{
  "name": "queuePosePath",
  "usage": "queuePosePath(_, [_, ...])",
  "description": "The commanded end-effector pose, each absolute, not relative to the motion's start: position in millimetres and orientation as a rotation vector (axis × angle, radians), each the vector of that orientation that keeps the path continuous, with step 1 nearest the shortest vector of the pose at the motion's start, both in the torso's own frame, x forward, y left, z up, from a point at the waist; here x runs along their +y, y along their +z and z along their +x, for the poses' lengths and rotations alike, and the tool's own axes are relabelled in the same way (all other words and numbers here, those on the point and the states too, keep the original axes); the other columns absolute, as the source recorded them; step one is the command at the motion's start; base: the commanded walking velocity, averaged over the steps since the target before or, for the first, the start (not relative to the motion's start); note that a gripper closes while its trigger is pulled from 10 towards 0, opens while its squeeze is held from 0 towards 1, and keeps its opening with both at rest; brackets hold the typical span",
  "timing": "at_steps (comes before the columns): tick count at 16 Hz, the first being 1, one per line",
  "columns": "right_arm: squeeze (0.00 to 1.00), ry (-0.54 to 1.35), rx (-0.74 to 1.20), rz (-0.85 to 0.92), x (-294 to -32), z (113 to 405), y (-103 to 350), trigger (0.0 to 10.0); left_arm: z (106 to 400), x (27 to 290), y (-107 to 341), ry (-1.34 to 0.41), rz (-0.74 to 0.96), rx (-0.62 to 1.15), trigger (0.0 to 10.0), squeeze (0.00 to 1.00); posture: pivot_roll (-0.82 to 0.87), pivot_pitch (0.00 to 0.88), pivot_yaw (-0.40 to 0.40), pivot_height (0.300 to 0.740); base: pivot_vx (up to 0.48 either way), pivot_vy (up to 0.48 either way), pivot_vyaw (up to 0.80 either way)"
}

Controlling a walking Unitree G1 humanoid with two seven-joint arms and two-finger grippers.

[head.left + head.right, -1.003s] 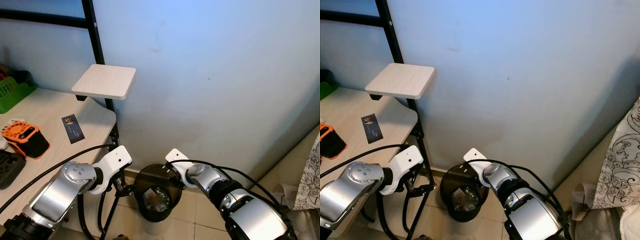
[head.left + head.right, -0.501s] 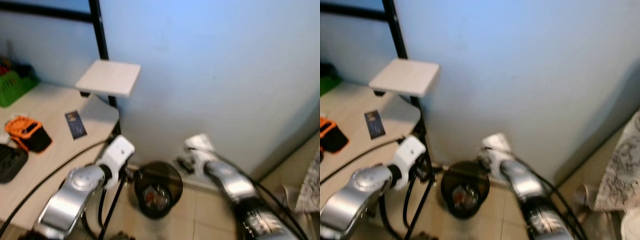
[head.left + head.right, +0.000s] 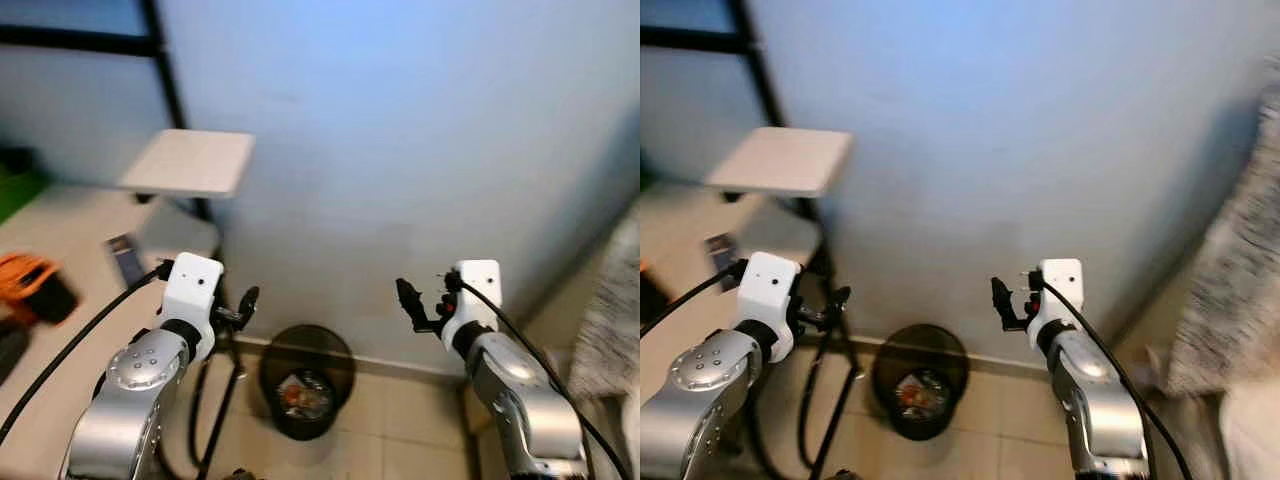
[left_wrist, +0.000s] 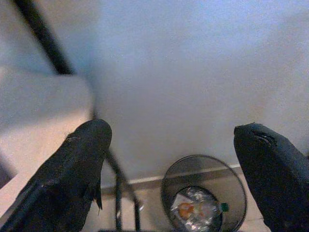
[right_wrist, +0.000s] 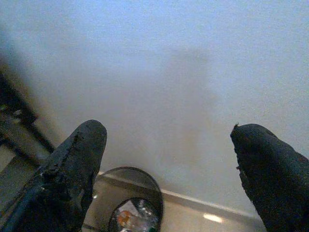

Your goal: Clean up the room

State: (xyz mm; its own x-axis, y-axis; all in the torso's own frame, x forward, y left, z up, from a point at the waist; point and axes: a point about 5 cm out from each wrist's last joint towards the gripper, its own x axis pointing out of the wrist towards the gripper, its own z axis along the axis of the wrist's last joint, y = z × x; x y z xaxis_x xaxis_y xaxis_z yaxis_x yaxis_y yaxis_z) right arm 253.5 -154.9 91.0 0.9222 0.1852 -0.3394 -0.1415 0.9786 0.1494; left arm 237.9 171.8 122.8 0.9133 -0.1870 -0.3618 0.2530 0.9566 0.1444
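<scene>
A round black trash bin (image 3: 306, 388) sits on the tiled floor (image 3: 400, 440), close to the pale blue wall (image 3: 400, 150). There is some trash (image 3: 295, 392) inside it, with a bit of orange showing.

Both arms are up in the air in front of the wall. The left gripper (image 3: 238, 309) is above and to the left of the bin. Its jaws are wide open and hold nothing. The right gripper (image 3: 418, 307) is above and to the right of the bin. Its jaws are wide open too, and they are empty.

On the left is a table (image 3: 50, 230) with an orange thing (image 3: 30, 285) and a small dark card (image 3: 125, 258) on it. A little white shelf (image 3: 190, 162) sticks out above the table on a black pole (image 3: 170, 80).

What could go wrong? The bin looks light. If the robot steps or swings an arm low, it might knock the bin over and spill the trash. The left arm is near the pole and its black cable (image 3: 60, 355) hangs loose, so it might snag there.
</scene>
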Motion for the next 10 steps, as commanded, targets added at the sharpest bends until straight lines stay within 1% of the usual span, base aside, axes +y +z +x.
queuePosePath(1, [0.00, 0.154, 0.348, 0.156, -154.8, 249.5, 99.4, 10.0, 236.9, 170.8, 126.8, -0.218, 0.196, 0.333, 10.0, 0.00, -0.05, 0.000, -0.018, 0.740, 0.000, 0.000, -0.76])
queuePosePath(4, [0.00, 0.168, 0.359, 0.163, -149.3, 246.2, 102.1, 10.0, 233.7, 168.1, 128.1, -0.216, 0.209, 0.325, 10.0, 0.00, -0.03, 0.000, -0.026, 0.740, 0.000, 0.000, -0.74])
queuePosePath(10, [0.00, 0.173, 0.382, 0.171, -146.5, 245.6, 104.9, 10.0, 231.8, 168.7, 128.6, -0.217, 0.234, 0.325, 10.0, 0.00, -0.03, 0.000, -0.028, 0.740, 0.000, 0.000, -0.71])
